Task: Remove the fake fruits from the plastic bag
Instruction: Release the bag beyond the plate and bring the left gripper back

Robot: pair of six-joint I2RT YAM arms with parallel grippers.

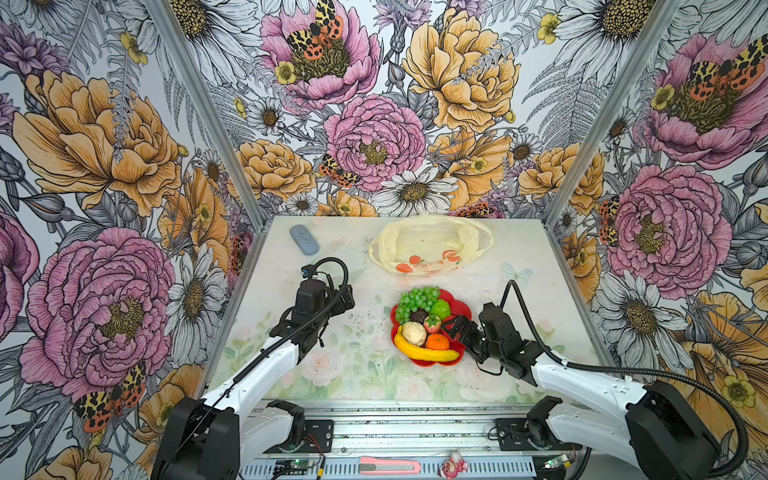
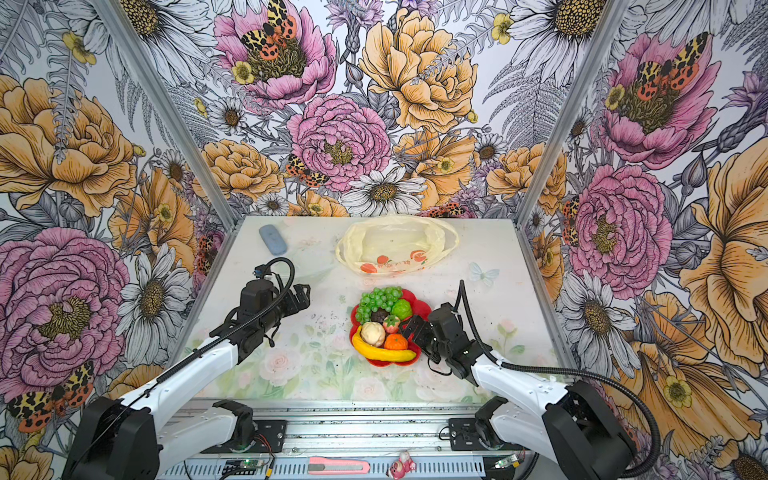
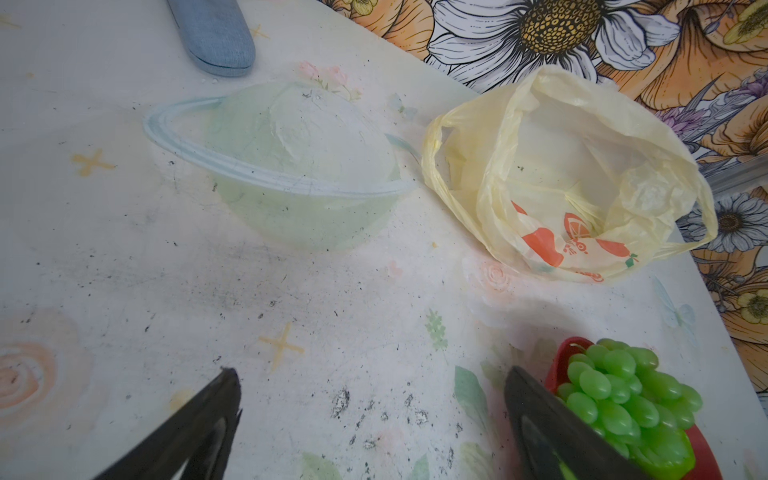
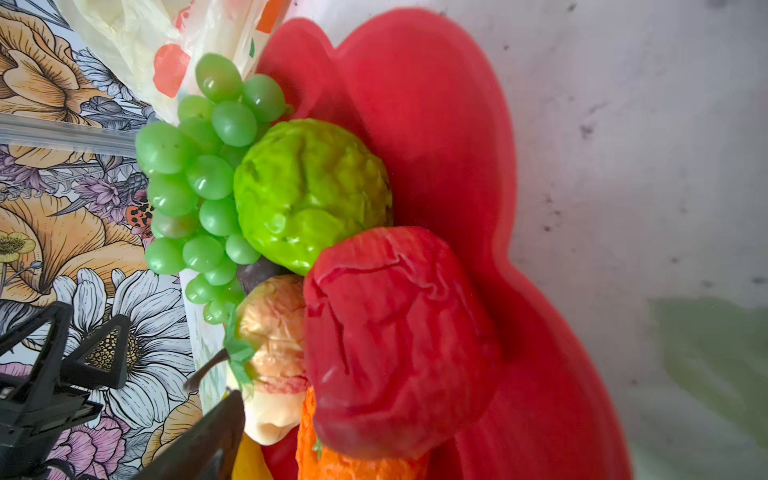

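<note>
1. The fake fruits sit heaped on a red flower-shaped plate, near the table's middle and right. The red apple shows only from the right wrist. In both top views the right gripper covers it.
2. A dark brown piece is mostly buried between the green grape bunch and a cream piece.
3. The right gripper hangs over the plate's right edge, jaws spread wide. The wrist view catches only one finger, and contact with the apple cannot be made out.
4. The left gripper hovers left of the plate, jaws wide apart and holding nothing.
5. The yellow banana lies along the plate's near rim, its long axis running left to right.
6. The plastic bag lies slack beyond the plate, wider left to right. Its printed end is toward the fruit, and nothing is visible inside.
7. A blue case is cut off by the left wrist view's edge.
</note>
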